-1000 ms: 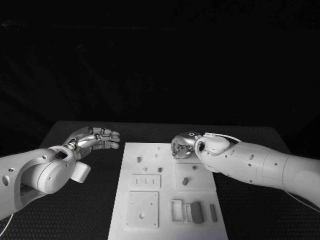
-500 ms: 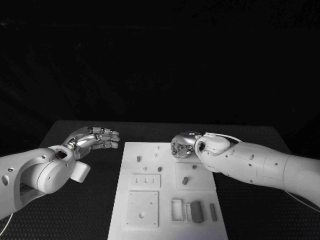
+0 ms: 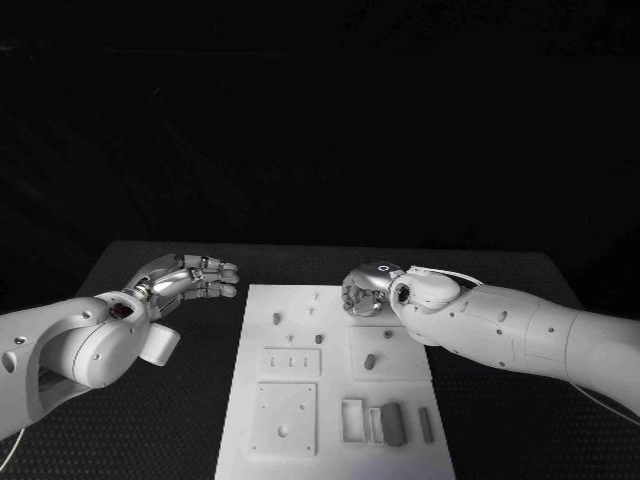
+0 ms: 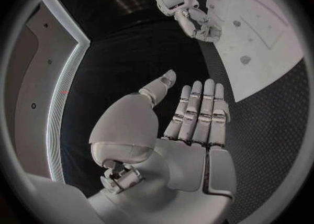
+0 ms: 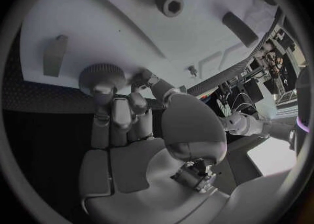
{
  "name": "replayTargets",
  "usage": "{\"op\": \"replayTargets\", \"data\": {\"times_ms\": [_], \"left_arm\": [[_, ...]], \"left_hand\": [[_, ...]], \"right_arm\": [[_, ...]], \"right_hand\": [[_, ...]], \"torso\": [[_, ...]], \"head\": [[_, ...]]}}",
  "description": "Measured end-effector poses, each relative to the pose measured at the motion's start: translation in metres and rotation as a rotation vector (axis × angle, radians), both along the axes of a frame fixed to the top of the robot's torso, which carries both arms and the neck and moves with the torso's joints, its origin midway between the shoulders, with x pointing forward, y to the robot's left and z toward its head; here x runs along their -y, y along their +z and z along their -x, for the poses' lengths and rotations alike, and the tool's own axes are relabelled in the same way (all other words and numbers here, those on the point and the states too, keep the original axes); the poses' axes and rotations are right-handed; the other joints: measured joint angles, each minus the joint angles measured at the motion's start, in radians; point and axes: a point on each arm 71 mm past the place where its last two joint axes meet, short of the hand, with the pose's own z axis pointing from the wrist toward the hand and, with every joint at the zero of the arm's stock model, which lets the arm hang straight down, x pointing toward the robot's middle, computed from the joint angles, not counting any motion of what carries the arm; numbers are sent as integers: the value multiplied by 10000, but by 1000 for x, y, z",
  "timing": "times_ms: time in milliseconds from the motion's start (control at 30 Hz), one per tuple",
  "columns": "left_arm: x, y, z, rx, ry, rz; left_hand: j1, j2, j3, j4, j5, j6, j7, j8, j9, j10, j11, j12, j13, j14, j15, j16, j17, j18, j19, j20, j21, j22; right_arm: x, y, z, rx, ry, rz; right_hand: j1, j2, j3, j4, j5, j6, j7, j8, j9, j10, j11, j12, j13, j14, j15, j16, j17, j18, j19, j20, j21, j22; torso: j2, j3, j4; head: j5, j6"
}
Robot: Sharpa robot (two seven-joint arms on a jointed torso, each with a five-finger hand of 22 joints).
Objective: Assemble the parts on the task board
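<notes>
My right robot hand [image 3: 365,293] is over the far end of the task board [image 3: 338,440], fingers curled round a round knurled part [image 5: 102,78] w/ a ridged rim; fingertips [image 5: 104,89] pinch it just above the white plate. My left robot hand [image 3: 190,276] hangs over the table [image 3: 162,430] just off the board's left edge, palm turned in toward the board, fingers straight & side by side, nothing in it; silver segmented shells, smooth white palm. The board is a flat matte white plate w/ raised square panels. Near the right hand: a small ring-shaped part [image 5: 169,3], a dark oblong part [image 5: 238,28], a grey slab-like part [image 5: 55,54]. At the near end, open white trays, a thick grey block and a thin grey rod lie side by side. The table is black w/ a fine woven texture.
</notes>
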Motion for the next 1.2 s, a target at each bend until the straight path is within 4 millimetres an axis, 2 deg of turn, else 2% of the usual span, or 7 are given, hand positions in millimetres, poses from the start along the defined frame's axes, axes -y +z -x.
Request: {"op": "replayTargets", "data": {"times_ms": [133,500,633,1200], "left_arm": [[0,0,0,-1,-1,1],[-1,0,0,-12,12,-3],[-1,0,0,-47,16,14],[0,-1,0,-116,9,54]], "left_hand": [[0,0,0,0,0,0,0,0,0,0,0,0,0,0,0,0,-1,0,0,0,-39,0],[0,0,0,0,0,0,0,0,0,0,0,-8,1,0,0,0,8,-6,74,-2,-39,-9],[0,0,0,0,0,0,0,-41,-16,0,0,-38,-11,0,0,-39,8,-7,74,-2,-39,-14],[0,0,0,0,0,0,0,-41,-24,0,0,-38,-11,0,0,-39,16,-7,73,-1,-78,-18]], "right_arm": [[0,0,0,107,-36,3],[-2,-4,8,834,-175,-376],[-7,-4,9,1032,-177,-565],[-40,8,10,1662,27,-1110]], "right_hand": [[-52,11,-29,29,0,139,-74,39,39,50,-51,0,1,35,-36,0,8,19,0,0,38,0],[-147,-65,-29,28,0,256,-85,39,99,123,-123,40,-43,123,-118,-1,-16,49,45,-41,38,0],[-189,-109,-32,26,-2,459,-38,39,116,124,-123,40,-57,126,-122,-1,-16,50,58,-53,38,0],[-189,-109,-33,25,-3,475,-27,18,113,194,-193,39,-87,166,-158,-2,-48,49,110,-72,38,7]], "torso": [[3,-2,0],[10,-10,5],[11,-13,12],[9,-32,23]], "head": [[11,-28],[-13,0],[-36,23],[-4,114]]}}
